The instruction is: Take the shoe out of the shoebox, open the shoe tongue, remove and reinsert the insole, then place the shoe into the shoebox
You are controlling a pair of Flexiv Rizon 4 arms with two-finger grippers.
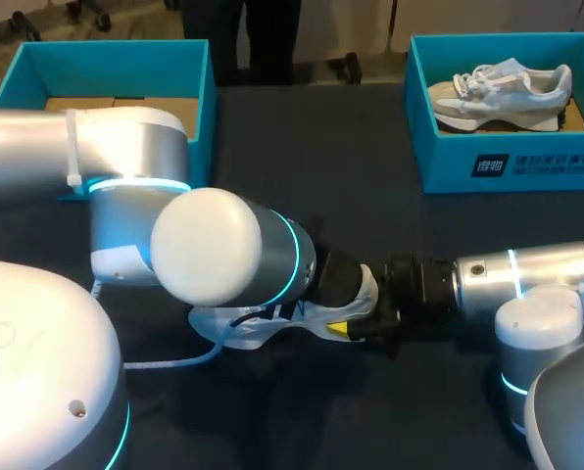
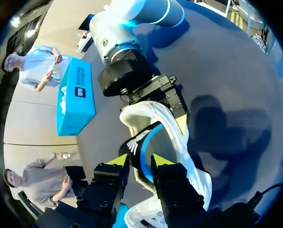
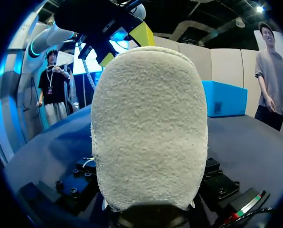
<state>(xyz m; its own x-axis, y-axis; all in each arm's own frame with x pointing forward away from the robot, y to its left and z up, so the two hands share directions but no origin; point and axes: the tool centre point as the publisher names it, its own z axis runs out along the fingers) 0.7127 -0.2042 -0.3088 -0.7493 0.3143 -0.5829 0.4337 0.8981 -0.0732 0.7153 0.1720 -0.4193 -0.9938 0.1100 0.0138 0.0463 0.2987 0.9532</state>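
A white shoe (image 1: pixel 272 328) lies on the dark table, low and near the middle, partly hidden under my left arm. In the left wrist view a dark insole with a blue edge (image 2: pixel 144 145) curves up out of the shoe (image 2: pixel 179 142). My left gripper (image 2: pixel 140 161) is shut on it, a yellow tip against each side. My right gripper (image 1: pixel 365 318) comes in from the right and is shut on the shoe's end. One of its yellow fingertips (image 2: pixel 182 124) lies against the shoe's side. In the right wrist view the shoe's pale suede end (image 3: pixel 148 128) hides that gripper's fingers.
An open teal shoebox (image 1: pixel 199 88) with a bare cardboard floor stands at the back left. A second teal box (image 1: pixel 512 162) at the back right holds another pale shoe (image 1: pixel 503 88). My left arm's bulky elbow (image 1: pixel 214 245) covers much of the near table.
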